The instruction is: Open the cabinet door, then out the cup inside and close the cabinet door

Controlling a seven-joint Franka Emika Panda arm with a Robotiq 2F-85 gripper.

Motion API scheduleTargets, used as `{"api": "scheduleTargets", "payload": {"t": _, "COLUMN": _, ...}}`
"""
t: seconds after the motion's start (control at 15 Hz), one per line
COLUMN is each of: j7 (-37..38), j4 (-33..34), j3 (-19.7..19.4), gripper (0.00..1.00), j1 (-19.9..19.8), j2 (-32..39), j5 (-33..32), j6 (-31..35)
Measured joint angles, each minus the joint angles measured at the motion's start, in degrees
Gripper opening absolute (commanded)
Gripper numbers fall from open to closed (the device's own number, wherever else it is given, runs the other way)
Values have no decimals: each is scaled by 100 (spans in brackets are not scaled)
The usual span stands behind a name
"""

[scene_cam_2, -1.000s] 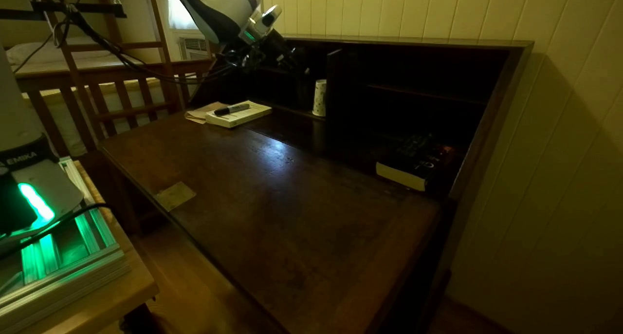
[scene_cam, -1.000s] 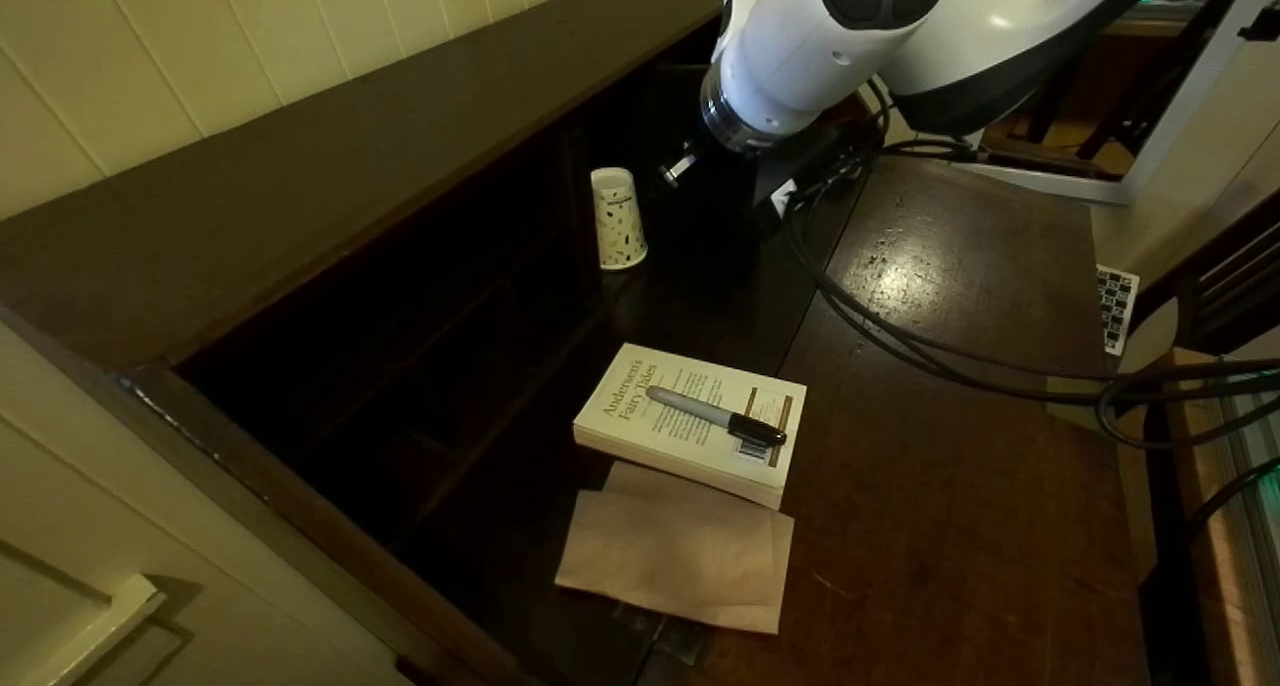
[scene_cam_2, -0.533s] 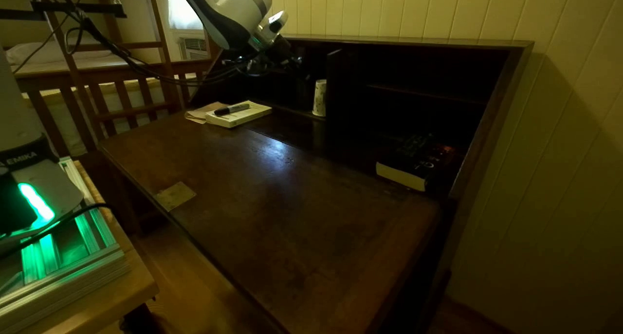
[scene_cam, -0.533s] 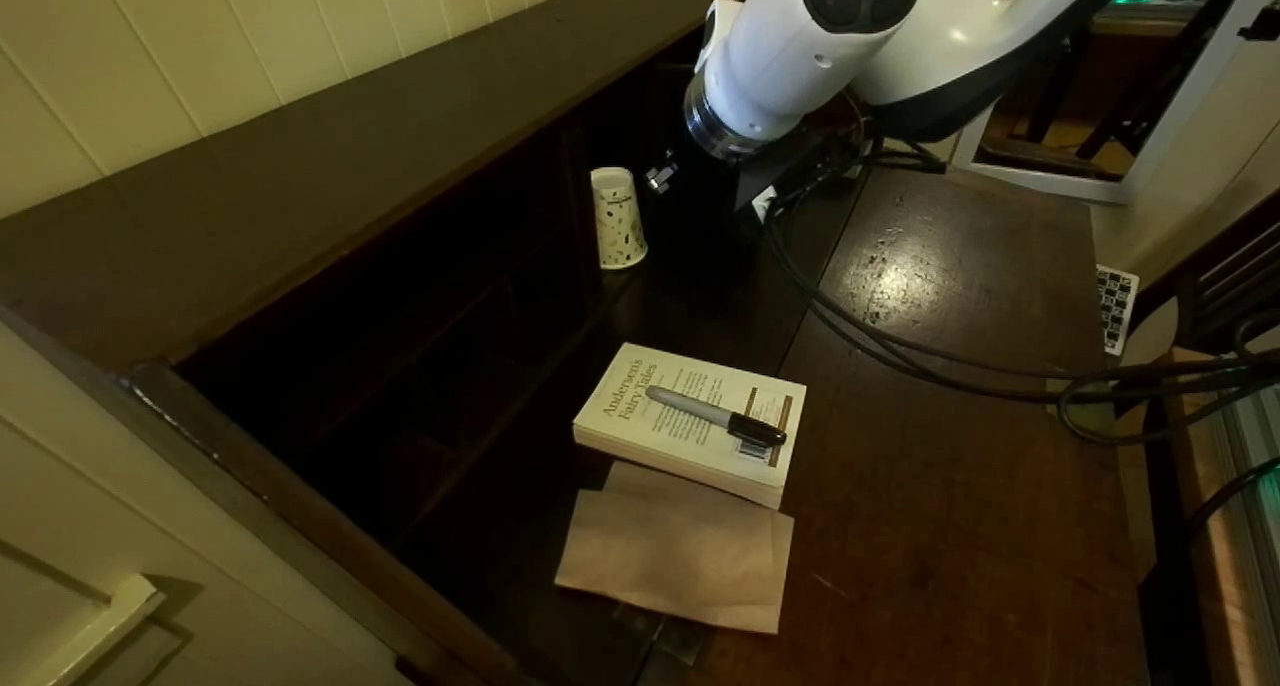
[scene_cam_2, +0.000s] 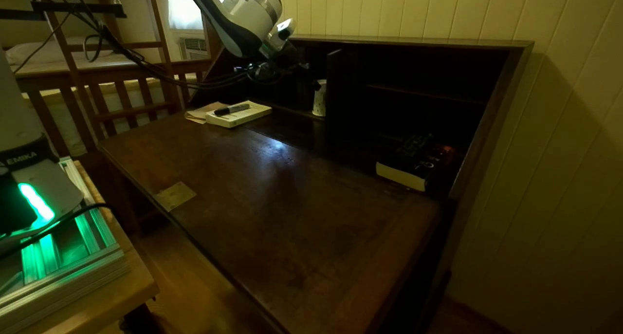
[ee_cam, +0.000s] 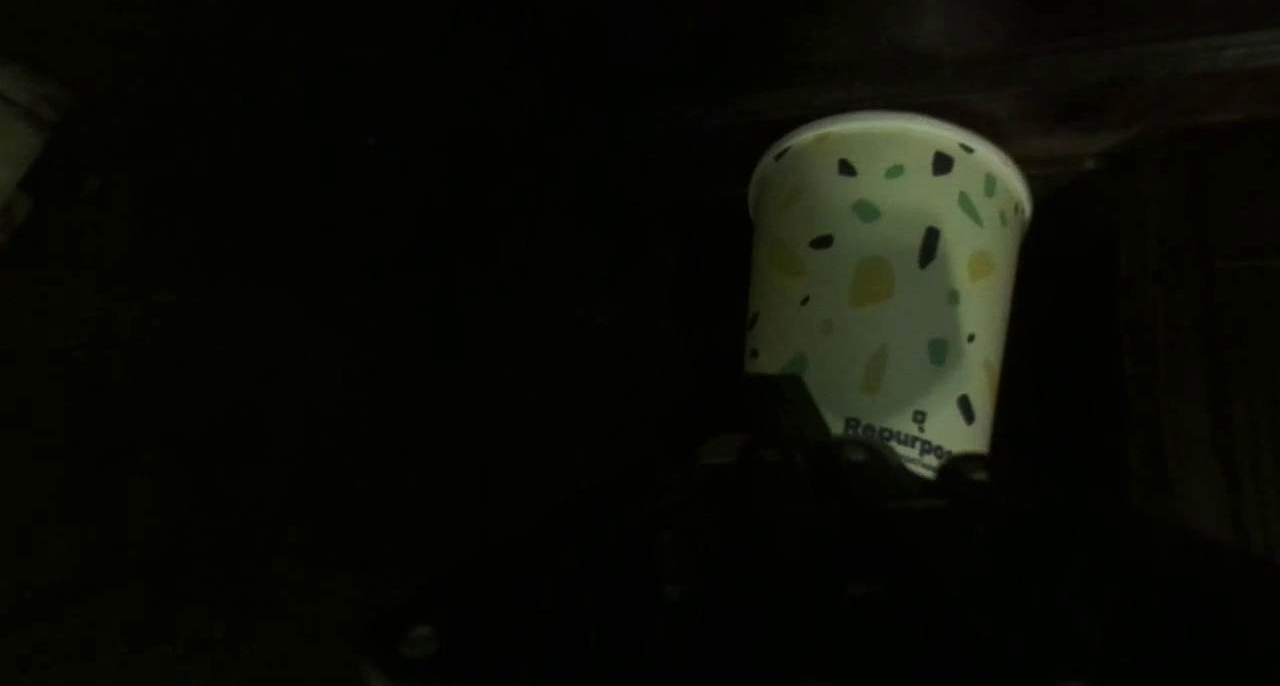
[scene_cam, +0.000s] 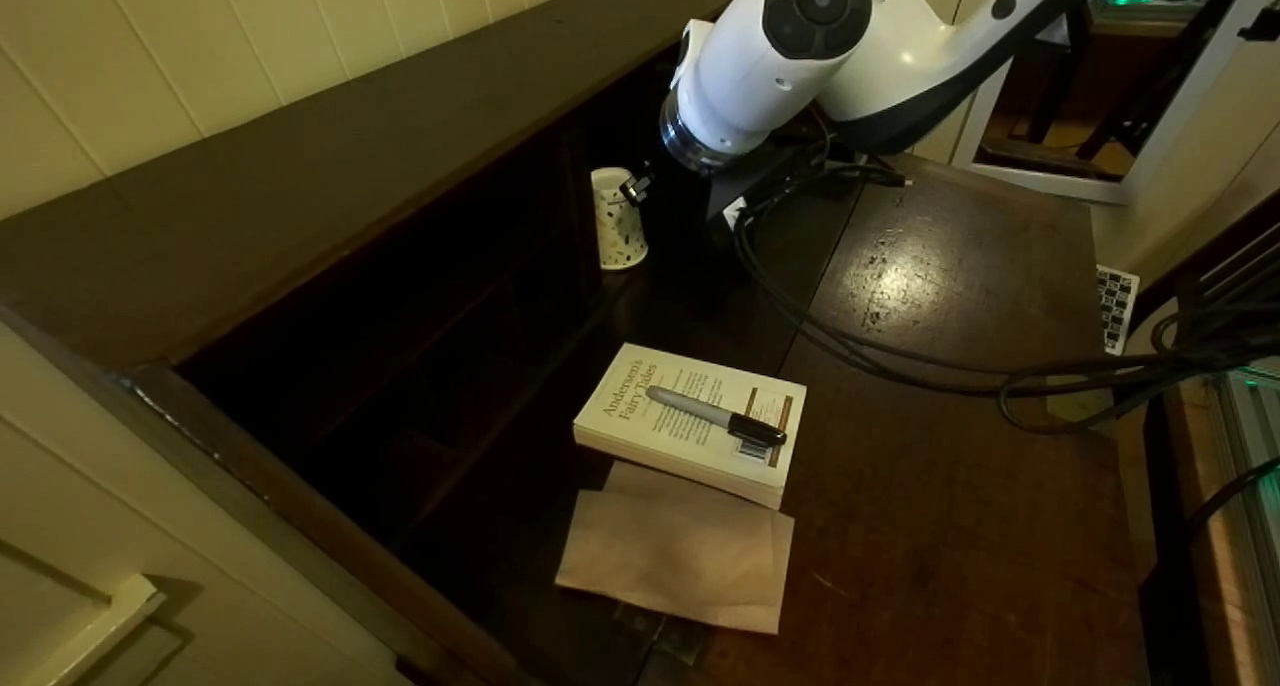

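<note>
The white speckled cup (scene_cam: 621,234) stands narrow end up at the front of the dark brown cabinet (scene_cam: 330,176); it also shows in an exterior view (scene_cam_2: 320,101), close beside an upright dark panel (scene_cam_2: 335,90). My gripper (scene_cam: 636,188) comes in at the cup's upper part, and a fingertip overlaps the cup in both exterior views. In the wrist view the cup (ee_cam: 880,286) lies ahead, and a dark finger (ee_cam: 785,406) covers part of its narrow end. Contact cannot be told. The jaws are too dark to read.
A cream book (scene_cam: 690,416) with a grey marker (scene_cam: 700,406) on it lies on the desk, beside folded brown paper (scene_cam: 680,561). A dark thick book (scene_cam_2: 413,163) lies at the cabinet's far end. Loose black cables (scene_cam: 870,346) hang from the arm over the desk.
My gripper has moved toward the cup and slightly lower, so its tip now overlaps the cup's upper part. The cup has not moved.
</note>
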Motion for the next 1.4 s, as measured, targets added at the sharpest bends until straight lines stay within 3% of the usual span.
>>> {"api": "scheduleTargets", "payload": {"t": 1.4, "j7": 320, "j4": 556, "j3": 1, "gripper": 0, "j1": -85, "j2": 416, "j5": 0, "j6": 45}}
